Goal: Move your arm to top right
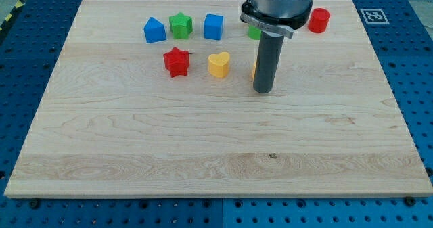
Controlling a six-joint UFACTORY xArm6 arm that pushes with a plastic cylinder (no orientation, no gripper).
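While it takes up nearly the whole view, the wooden board (203,140) is mostly bare pale grain, sitting on a blue pegboard table (27,25) with a black-and-white marker tag (371,15) stuck at the board's top right corner.

Next biggest is our arm (277,5), coming in from the view's top, right of centre. We've got no jaws at all on this rig, just a straight dark rod, so nothing is clamped or let go. Our tip (263,91) touches down on the board in its upper half, a bit right of centre, so it sits well left of and below the top right corner.

Then the blocks, all bunched in the upper part of the board. Top row from the view's left: a blue house-shaped block (154,30), a green star (180,25) just beside it, and a blue cube (213,26) a little further right. Below those, a red star (176,61) and a yellow heart (218,64) sit near each other, left of our tip.

A red cylinder (318,19) stands near the top right, just beside the arm's housing in the view. A green block (254,32) peeks out from behind the arm, shape unclear to us. Smallest of all, a sliver of an orange-yellow block (254,70) shows at the rod's left edge, mostly hidden.
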